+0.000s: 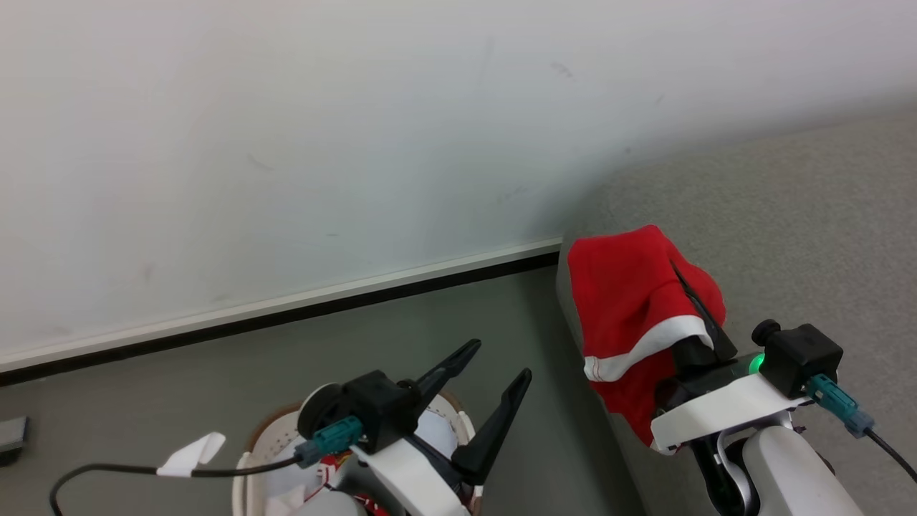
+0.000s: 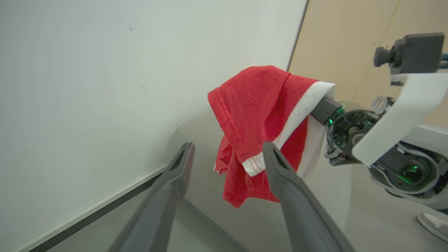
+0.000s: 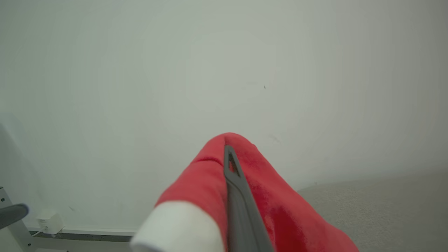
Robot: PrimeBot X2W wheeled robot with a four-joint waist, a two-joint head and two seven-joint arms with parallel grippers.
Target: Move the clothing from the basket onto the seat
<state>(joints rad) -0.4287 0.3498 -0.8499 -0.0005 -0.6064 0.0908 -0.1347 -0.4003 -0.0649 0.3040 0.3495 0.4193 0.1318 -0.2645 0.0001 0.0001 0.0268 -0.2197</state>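
A red garment with white trim (image 1: 630, 308) hangs draped over my right gripper (image 1: 675, 266), which is shut on it above the left end of the grey sofa (image 1: 788, 215). In the right wrist view the cloth (image 3: 280, 210) covers one finger and leaves the other finger (image 3: 234, 185) bare. My left gripper (image 1: 501, 362) stands open with nothing in it, over the white basket (image 1: 261, 437). More red and white clothing (image 1: 335, 467) shows in the basket under that arm. The left wrist view shows the hanging garment (image 2: 252, 115) beyond my open fingers (image 2: 175, 175), with the sofa (image 2: 196, 140) beneath it.
A pale wall with a white and black baseboard (image 1: 286, 308) runs behind the basket and sofa. Grey floor (image 1: 215, 373) lies between. A small dark object (image 1: 11, 436) lies at the far left. A person's shoe (image 2: 434, 224) stands on the floor by the sofa.
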